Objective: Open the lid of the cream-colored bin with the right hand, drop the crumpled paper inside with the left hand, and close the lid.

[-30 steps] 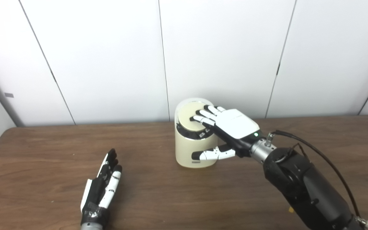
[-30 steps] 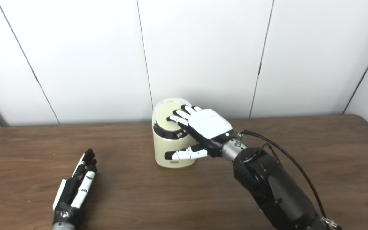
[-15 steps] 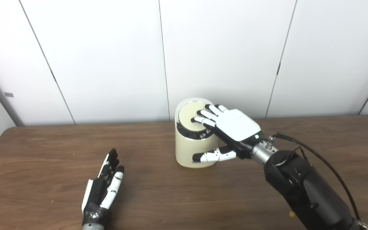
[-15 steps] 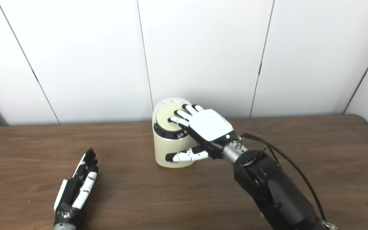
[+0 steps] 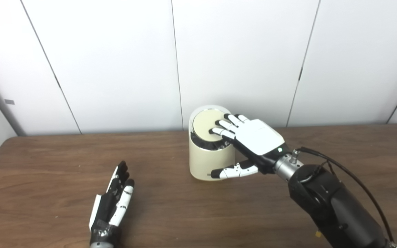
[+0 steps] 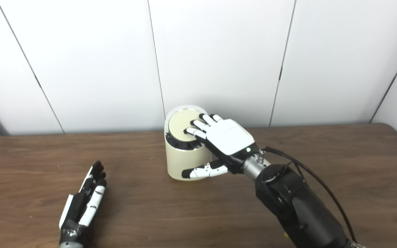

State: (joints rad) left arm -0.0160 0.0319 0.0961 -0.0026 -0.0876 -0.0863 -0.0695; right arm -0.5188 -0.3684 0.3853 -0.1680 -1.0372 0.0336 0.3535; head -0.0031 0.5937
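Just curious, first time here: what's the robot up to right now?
Right hand open, fingers on bin lid. Left hand open, empty. No paper in sight.

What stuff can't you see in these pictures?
- Inside of the cream bin: both views, covered by its lid.
- Crumpled paper: not visible in either view.
- Right hand palm: faces down, hidden.
- Small label low on the bin: too small to read.
- Left hand wrist: cut off at the bottom edge.

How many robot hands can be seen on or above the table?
2. The left hand rests open near the table's front left; the right hand lies with fingers on the cream-colored bin's lid.
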